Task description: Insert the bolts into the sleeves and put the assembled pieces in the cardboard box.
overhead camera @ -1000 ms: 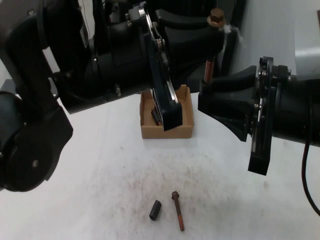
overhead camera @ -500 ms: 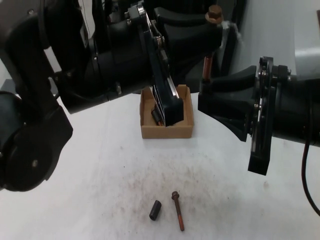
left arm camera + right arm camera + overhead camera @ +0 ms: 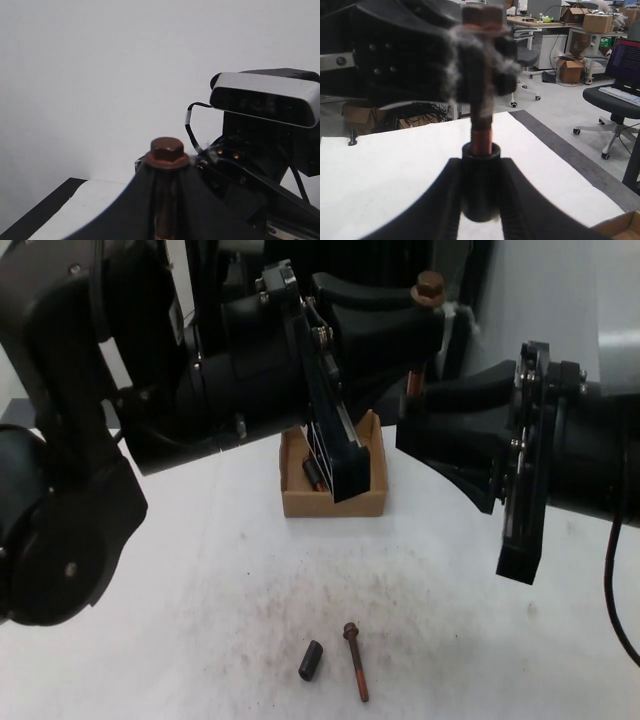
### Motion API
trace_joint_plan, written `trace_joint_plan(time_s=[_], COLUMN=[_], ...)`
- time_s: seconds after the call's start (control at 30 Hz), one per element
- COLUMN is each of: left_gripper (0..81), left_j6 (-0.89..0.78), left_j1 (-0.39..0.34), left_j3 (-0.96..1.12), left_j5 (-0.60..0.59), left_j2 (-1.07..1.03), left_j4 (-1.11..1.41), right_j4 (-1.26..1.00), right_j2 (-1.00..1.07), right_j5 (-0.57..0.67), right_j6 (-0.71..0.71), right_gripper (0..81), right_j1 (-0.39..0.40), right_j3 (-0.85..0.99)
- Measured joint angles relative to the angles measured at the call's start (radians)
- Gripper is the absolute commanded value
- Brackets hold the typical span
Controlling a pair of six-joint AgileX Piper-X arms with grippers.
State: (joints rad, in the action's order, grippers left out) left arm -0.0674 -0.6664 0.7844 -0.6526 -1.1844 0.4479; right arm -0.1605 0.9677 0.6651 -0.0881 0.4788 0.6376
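In the high view, the left tool (image 3: 425,325) is seen clamped on a bolt (image 3: 414,380), which is held upright off the bench (image 3: 180,570) just under its head. The right tool (image 3: 412,430) is placed directly beneath. The cardboard box (image 3: 335,504) is set near them. 1 loose sleeve (image 3: 311,660) and 1 loose bolt (image 3: 355,662) are laid side by side, apart. In the left wrist view, the hexagonal head is shown above the closed fingers (image 3: 135,210). In the right wrist view, a sleeve (image 3: 480,185) is gripped by the right tool, and the bolt's tip is entered in its top

Even, diffuse light; faint shadows
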Motion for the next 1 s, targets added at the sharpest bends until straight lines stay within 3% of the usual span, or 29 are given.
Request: trace_joint_plan(time_s=[0.27, 0.33, 0.47, 0.57, 0.9, 1.0], left_gripper=[2.3, 8.9, 32.8, 44.4, 45.6, 45.6], left_j6=[0.0, -0.002, -0.003, -0.013, -0.034, -0.046], left_j1=[0.0, 0.0, 0.0, 0.0, 0.0, 0.0], left_j3=[0.0, 0.0, 0.0, 0.0, 0.0, 0.0], left_j5=[0.0, 0.0, -0.005, -0.007, -0.002, 0.062], left_j2=[0.0, 0.0, 0.0, 0.0, 0.0, 0.0], left_j4=[-0.007, -0.031, -0.077, -0.108, -0.071, 0.038], right_j4=[-0.01, -0.01, -0.01, -0.01, -0.008, 0.002], right_j2=[0.0, 0.0, 0.0, 0.0, 0.0, 0.0], right_j5=[0.0, 0.0, 0.0, 0.0, 0.0, 0.0], right_j6=[0.0, 0.0, 0.0, 0.0, 0.0, 0.0], right_gripper=[0.8, 0.8, 0.8, 0.8, 0.8, 0.8], right_j1=[0.0, 0.0, 0.0, 0.0, 0.0, 0.0], right_j3=[0.0, 0.0, 0.0, 0.0, 0.0, 0.0])
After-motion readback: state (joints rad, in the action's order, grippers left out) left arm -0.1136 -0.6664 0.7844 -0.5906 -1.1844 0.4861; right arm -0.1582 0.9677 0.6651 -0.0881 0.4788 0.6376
